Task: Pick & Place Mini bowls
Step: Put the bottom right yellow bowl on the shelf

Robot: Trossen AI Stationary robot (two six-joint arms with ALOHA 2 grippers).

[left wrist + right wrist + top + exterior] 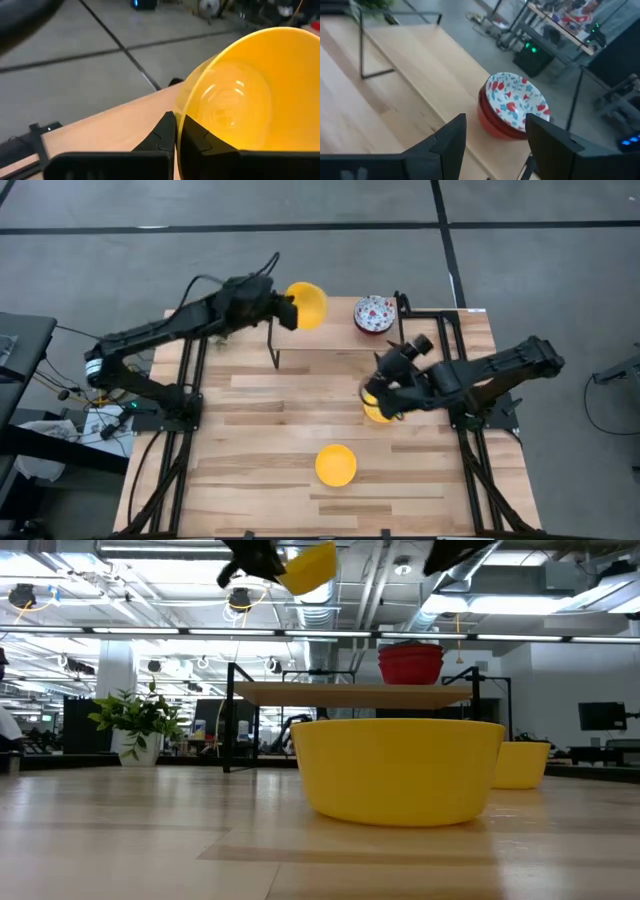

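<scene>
Nearest, lone yellow bowl (336,465) sits on table (250,480) front. Mid-table, right gripper (385,395) half open, nothing held, over another yellow bowl (377,412). Far back, floral bowl stack (374,314) on raised shelf (340,335); left gripper (287,310) pinching raised yellow bowl (307,304) by rim.

Four cameras, one scene — the high view looks straight down on the whole tabletop (260,395). The low view sits at tabletop height, close behind a yellow bowl (400,768), facing the room. Each wrist view peers forward past its own fingers — the left tight on a lifted yellow bowl (245,95), the right toward stacked floral bowls (512,107), shared with the overhead.
</scene>
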